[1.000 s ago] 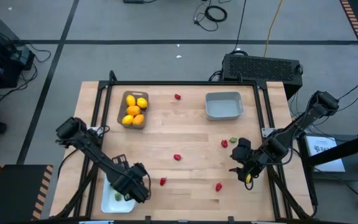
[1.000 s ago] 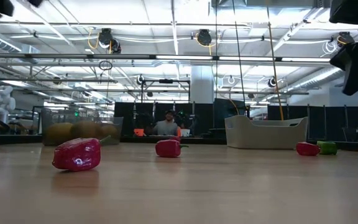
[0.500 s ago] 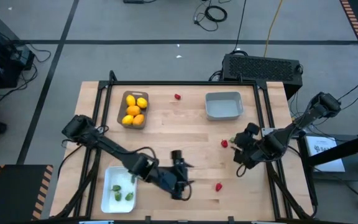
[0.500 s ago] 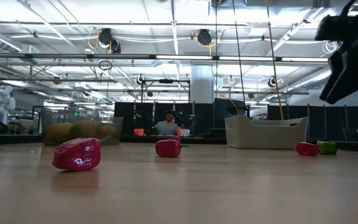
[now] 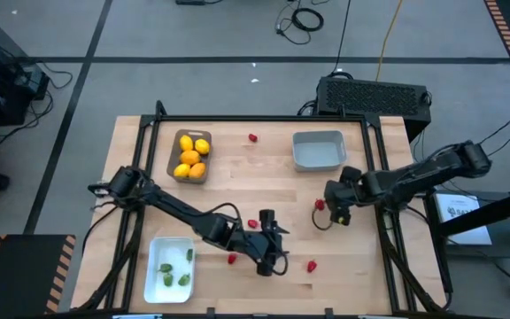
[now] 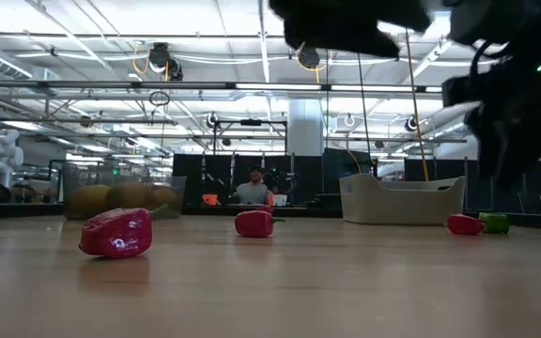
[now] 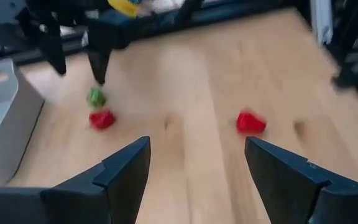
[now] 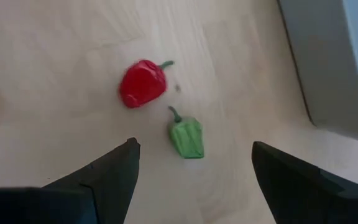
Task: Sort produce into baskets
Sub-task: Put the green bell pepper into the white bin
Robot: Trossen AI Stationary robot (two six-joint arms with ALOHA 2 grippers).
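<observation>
The brown-grey basket holds several yellow and orange fruits. The grey-blue basket stands at the far right. The white basket at the near left holds green pieces. Red pieces lie loose on the table. My left gripper is open and empty near the table's middle front. My right gripper is open and empty above a red piece and a green piece, which lie side by side on the table.
The grey-blue basket's wall is close beside the red and green pieces. In the low view, red pieces and a green piece lie on the wood. A person sits far behind the table.
My left gripper has swung from above the white basket toward the table's right, to the middle front among the red pieces. My right gripper has gone from the near right toward the far edge and a little left, over the red and green pieces.
</observation>
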